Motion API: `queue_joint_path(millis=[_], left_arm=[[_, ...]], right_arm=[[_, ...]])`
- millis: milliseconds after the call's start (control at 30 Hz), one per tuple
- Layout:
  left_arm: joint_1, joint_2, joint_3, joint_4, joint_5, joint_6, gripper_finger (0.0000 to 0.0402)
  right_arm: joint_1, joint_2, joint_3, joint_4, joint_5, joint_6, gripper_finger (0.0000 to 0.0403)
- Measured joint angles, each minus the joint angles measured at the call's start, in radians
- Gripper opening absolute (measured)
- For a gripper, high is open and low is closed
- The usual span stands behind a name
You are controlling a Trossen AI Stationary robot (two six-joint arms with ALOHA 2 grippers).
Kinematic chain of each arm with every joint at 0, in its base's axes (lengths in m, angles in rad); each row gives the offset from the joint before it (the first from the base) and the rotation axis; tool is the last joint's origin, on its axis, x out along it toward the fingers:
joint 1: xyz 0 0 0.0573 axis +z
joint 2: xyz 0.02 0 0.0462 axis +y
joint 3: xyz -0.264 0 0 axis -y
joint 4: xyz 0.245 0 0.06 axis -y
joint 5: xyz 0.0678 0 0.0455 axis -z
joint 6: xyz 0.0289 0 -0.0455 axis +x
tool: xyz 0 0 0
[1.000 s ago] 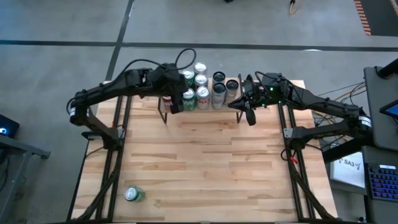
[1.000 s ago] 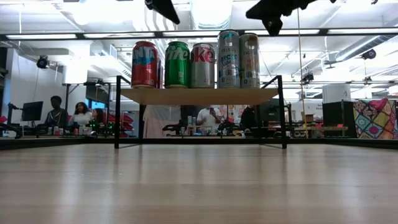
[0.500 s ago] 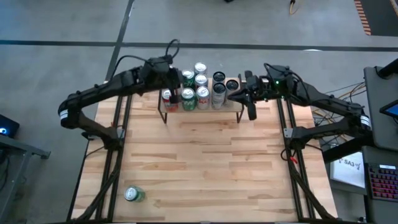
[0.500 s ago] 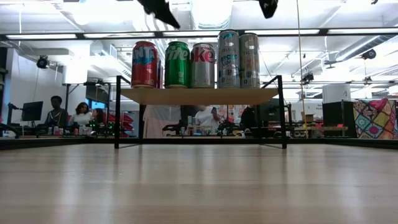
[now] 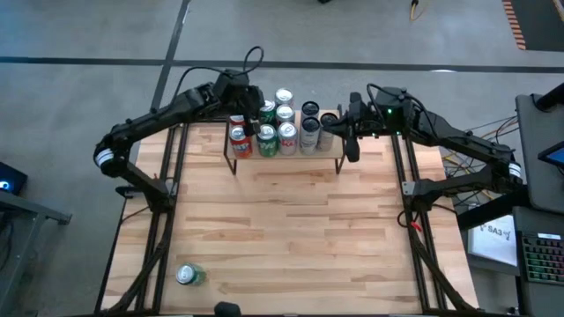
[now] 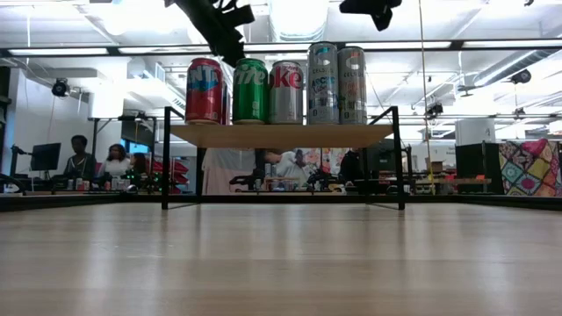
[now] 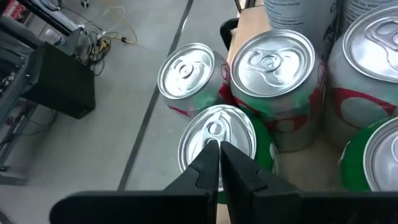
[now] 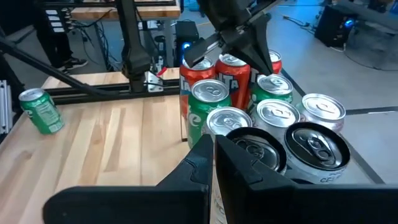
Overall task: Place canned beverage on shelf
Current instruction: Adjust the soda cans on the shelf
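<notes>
- Both grippers were clenched and empty. In the high view we saw the left gripper over the left end of the shelf, above the cans, and the right gripper over its right end. One green can stood upright on the table, near the front left corner and well apart from both arms. We judged this can to be the next to place, and the left arm to be the closer one.
- In the low view the shelf carried a row of cans: a red can, a green shelf can, a silver-red can and two tall cans. The left arm hung just over the red and green ones. We thought it should first rise straight, so that no can was knocked down.
- In the left wrist view the shut fingers pointed down at a can top. We could not tell if they touched it.
- In the right wrist view we saw the packed cans and, far off, the standing can. Little free room seemed left, so we judged that a place must be chosen with care and the can stood upright.
</notes>
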Motion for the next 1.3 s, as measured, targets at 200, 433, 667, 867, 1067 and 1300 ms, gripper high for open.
queue_joint_path(millis=[200,433,667,867,1067,1300], left_arm=[[0.0,0.0,0.0,-0.033,0.0,-0.007,0.0],[-0.002,0.0,0.001,-0.058,0.0,-0.014,0.0],[-0.012,-0.003,0.003,-0.08,0.0,-0.022,0.0],[-0.023,-0.006,0.033,-0.142,0.003,-0.009,0.0],[-0.022,-0.006,0.086,-0.14,0.005,0.017,0.0],[-0.022,0.01,0.087,-0.097,0.004,0.037,0.0]], right_arm=[[-0.01,0.001,-0.001,0.0,-0.001,-0.003,0.0009],[-0.01,0.001,-0.001,0.0,-0.003,-0.008,0.0009],[-0.01,0.001,-0.002,0.0,-0.003,-0.007,0.0009],[-0.01,0.001,-0.002,0.0,-0.003,-0.007,0.0009],[-0.01,0.001,-0.002,0.0,-0.003,-0.009,0.0009],[-0.01,0.002,-0.005,0.0,-0.003,-0.016,0.0009]])
